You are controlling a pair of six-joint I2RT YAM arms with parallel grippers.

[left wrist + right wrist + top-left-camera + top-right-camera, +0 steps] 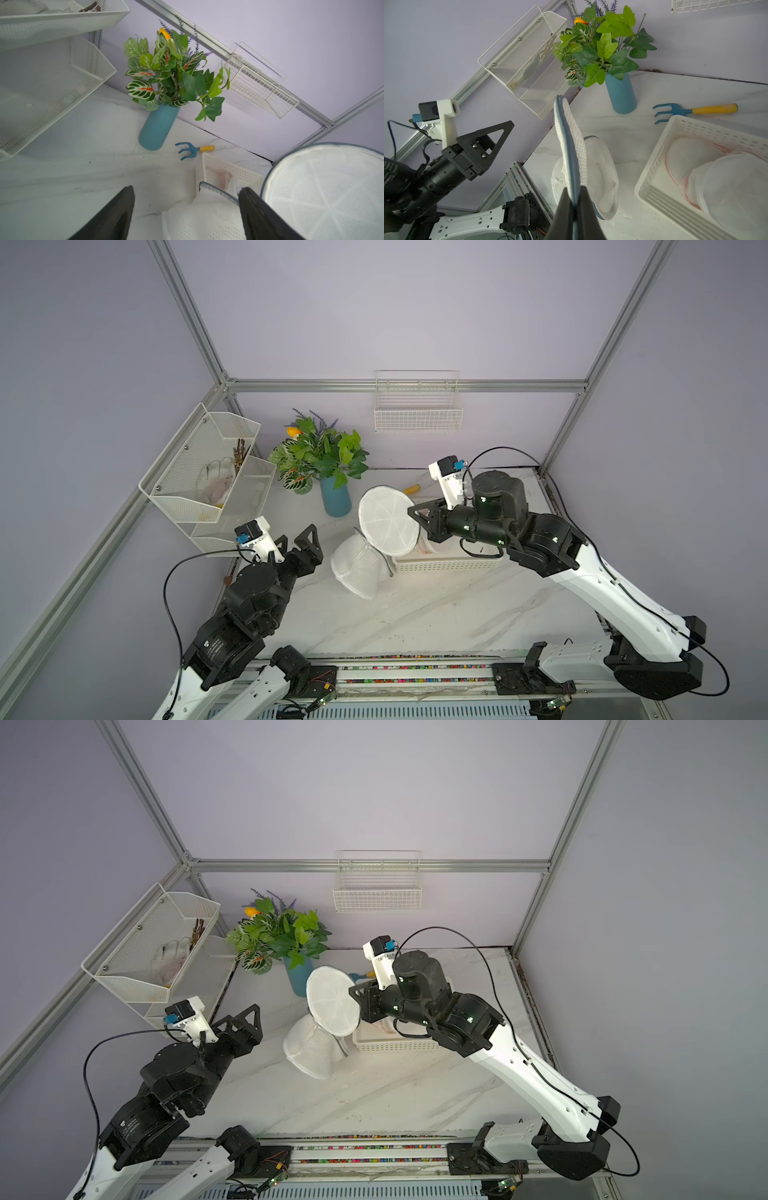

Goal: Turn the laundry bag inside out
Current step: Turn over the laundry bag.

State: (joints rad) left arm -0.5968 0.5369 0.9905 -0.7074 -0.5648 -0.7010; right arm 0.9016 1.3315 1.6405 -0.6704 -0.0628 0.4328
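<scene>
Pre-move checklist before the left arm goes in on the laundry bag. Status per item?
1. Right gripper shut on the laundry bag rim: ok.
2. Left gripper open and empty: ok.
3. Left gripper touching the bag: not ok, it hangs apart beside it.
4. Bag mouth facing the left gripper: cannot tell.
5. Blue vase apart from the raised round panel: ok.
6. Bag free of the white basket: cannot tell, the lower part lies right beside it.
</scene>
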